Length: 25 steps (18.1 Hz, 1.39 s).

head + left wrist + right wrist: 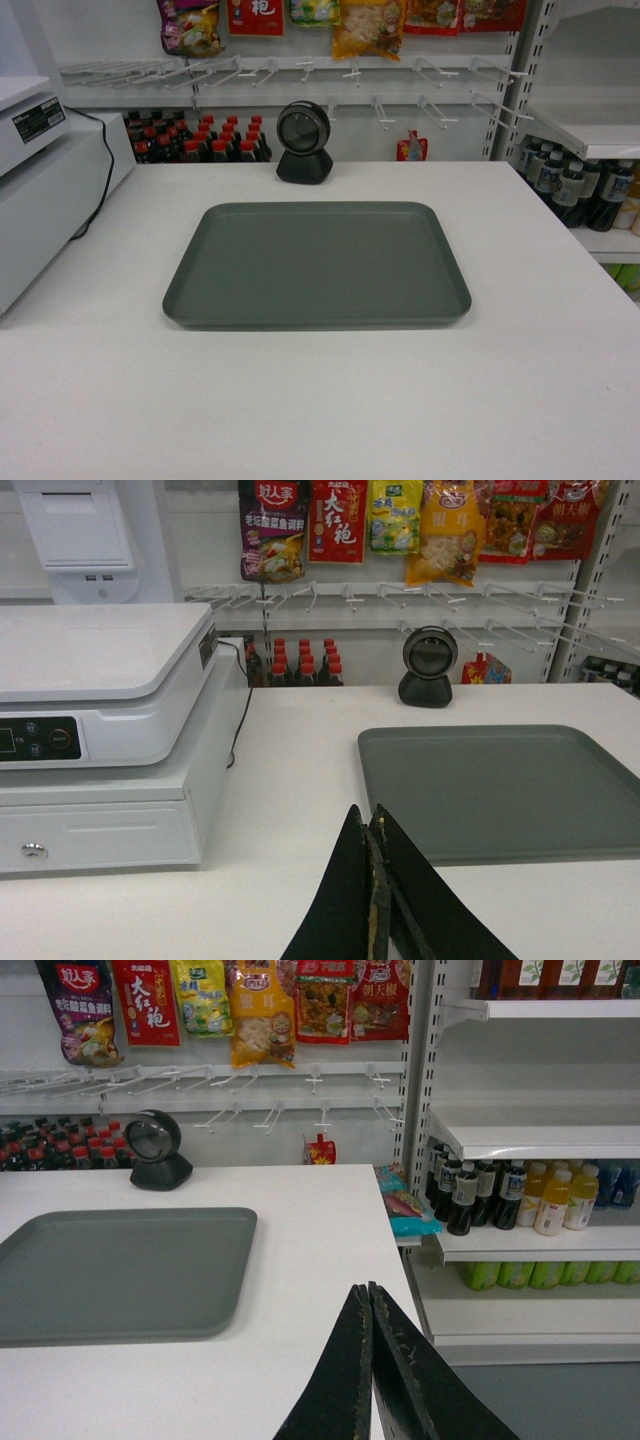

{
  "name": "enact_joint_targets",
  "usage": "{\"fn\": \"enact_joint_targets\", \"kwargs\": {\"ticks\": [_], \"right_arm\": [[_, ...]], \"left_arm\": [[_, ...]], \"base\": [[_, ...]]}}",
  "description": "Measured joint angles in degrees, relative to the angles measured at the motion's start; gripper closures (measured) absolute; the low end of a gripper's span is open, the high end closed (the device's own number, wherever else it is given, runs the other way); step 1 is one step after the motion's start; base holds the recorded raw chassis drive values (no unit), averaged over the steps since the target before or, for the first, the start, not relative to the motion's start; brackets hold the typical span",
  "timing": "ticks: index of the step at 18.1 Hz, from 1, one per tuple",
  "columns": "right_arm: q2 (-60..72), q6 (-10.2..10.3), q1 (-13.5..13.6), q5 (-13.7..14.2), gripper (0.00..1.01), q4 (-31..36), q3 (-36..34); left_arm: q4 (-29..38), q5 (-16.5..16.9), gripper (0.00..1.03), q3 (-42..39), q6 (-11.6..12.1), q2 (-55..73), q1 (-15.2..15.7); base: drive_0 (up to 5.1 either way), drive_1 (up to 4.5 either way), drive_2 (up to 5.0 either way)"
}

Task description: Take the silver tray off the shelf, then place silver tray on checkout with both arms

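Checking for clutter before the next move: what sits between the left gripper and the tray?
Nothing: only bare white counter separates the left gripper from the tray, seen in the left wrist view.

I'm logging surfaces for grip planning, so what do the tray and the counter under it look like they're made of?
The silver tray: matte grey-green, with no glare and softly rounded rim, which suggests plastic or coated metal; I can't tell which. The checkout: smooth white top with faint sheen, probably laminate.

A shop, probably: hanging snack packets (365,25), bottled drinks (505,1195), till (100,740).
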Motion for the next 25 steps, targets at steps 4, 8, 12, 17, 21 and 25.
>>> {"fn": "enact_joint_targets", "kwargs": {"ticks": [4, 8, 12, 17, 21, 25], "right_arm": [[-10.38, -0.02, 0.00, -0.22, 0.99, -9.81, 0.22], [-10.38, -0.07, 0.00, -0.20, 0.67, -10.91, 0.02], [-10.38, -0.02, 0.00, -0.17, 0.01, -10.91, 0.02], [-10.38, -0.07, 0.00, -0.20, 0.04, -10.91, 0.02], [-10.38, -0.07, 0.00, -0.20, 0.03, -10.91, 0.02], [-10.38, -0.04, 0.00, -0.20, 0.03, -10.91, 0.02]], "left_arm": [[-10.47, 0.02, 1.02, -0.02, 0.00, -9.46, 0.00], [-10.38, 0.09, 0.71, 0.02, 0.00, -9.46, 0.00], [-10.38, 0.09, 0.03, 0.02, 0.02, -9.46, 0.00], [-10.38, 0.09, 0.06, 0.02, 0.02, -9.46, 0.00], [-10.38, 0.09, 0.05, 0.02, 0.02, -9.46, 0.00], [-10.38, 0.09, 0.05, 0.02, 0.02, -9.46, 0.00]], "base": [[0.0, 0.00, 0.0], [0.0, 0.00, 0.0], [0.0, 0.00, 0.0], [0.0, 0.00, 0.0], [0.0, 0.00, 0.0], [0.0, 0.00, 0.0]]}}
